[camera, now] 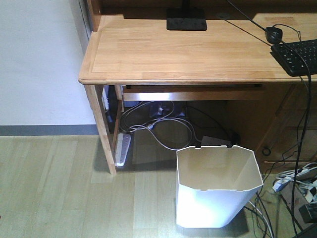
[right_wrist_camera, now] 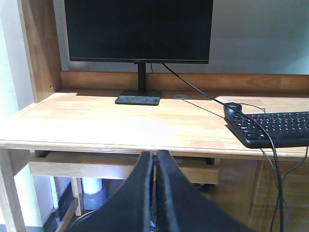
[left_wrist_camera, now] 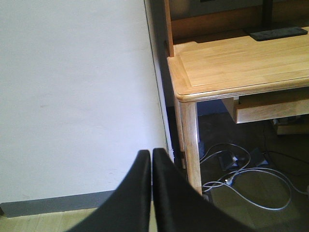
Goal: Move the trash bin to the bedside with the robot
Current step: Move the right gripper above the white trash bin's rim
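Plainly the task has hardly begun: neither arm holds anything, and no bed shows in any view.

Up and to the left of the left gripper [left_wrist_camera: 150,193] runs a flat, matt white wall [left_wrist_camera: 72,96] with a grey skirting strip. That gripper's two smooth black fingers are pressed together on nothing. Ahead of it and to its right stands the light wooden desk [left_wrist_camera: 231,67], with a planked top, a rounded edge and a squared leg. Loose grey and white cables [left_wrist_camera: 241,183] curl on the floor beneath.

The right gripper [right_wrist_camera: 155,193] is likewise closed and empty, its tapering black fingers meeting in a thin seam. Straight ahead and above it sits a flat black monitor [right_wrist_camera: 138,29] on a slim stand. To the right of its tips lie a small black mouse [right_wrist_camera: 232,107] and a black keyboard [right_wrist_camera: 275,128].

The white plastic trash bin [camera: 218,198] appears in neither wrist view. In the front view it stands upright on pale wood-grain flooring [camera: 59,188], just before the desk, and I judge it below and ahead of both grippers. Its walls taper downward, smooth and slightly glossy, under a notched rim with cut corners. Everything remains: gripping it, carrying it, finding the bedside.
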Available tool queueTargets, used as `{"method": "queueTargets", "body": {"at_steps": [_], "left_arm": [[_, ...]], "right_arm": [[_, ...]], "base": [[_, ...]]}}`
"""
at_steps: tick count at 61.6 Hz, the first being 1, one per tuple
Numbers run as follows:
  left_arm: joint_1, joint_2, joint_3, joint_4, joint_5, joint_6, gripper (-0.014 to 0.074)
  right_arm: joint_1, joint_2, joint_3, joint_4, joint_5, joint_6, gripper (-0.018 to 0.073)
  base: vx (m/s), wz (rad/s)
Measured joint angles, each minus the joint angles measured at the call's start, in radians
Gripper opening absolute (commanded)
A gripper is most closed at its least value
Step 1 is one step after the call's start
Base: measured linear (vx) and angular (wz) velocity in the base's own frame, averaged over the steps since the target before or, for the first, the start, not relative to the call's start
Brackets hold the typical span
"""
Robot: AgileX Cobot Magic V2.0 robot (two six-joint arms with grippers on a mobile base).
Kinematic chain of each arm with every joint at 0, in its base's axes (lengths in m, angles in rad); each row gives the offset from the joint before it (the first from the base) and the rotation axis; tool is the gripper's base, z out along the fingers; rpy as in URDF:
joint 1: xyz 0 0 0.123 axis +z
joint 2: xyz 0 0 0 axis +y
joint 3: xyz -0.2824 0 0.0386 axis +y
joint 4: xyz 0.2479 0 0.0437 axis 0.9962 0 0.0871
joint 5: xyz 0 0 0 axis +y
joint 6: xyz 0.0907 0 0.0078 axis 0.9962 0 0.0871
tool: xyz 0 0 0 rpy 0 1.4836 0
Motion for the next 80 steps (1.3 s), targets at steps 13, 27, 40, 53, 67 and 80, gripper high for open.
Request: {"method": "queueTargets", "body": {"at_steps": [13,27,40,53,67,80], "left_arm": [[0.0,0.0,0.0,0.0,0.0,0.0,-0.0006],[0.0,0.0,0.0,0.0,0.0,0.0,-0.0006],[0.0,0.0,0.0,0.0,0.0,0.0,-0.0006],[0.0,0.0,0.0,0.0,0.0,0.0,-0.0006],[0.0,0.0,0.0,0.0,0.0,0.0,-0.0006],[0.0,0.0,0.0,0.0,0.0,0.0,-0.0006]], "right_arm": [[0.0,0.0,0.0,0.0,0.0,0.0,-0.0011],[0.0,0.0,0.0,0.0,0.0,0.0,-0.0011],[0.0,0.0,0.0,0.0,0.0,0.0,-0.0011],[0.0,0.0,0.0,0.0,-0.009,0.0,-0.0011],[0.0,0.0,-0.004,0.001,-0.115,0.003,-0.0011],[0.0,0.147,-0.153,0.001,-0.001,0.004,-0.0011]], "base": [[0.0,0.0],[0.0,0.0],[0.0,0.0],[0.0,0.0],[0.0,0.0],[0.0,0.0]]}}
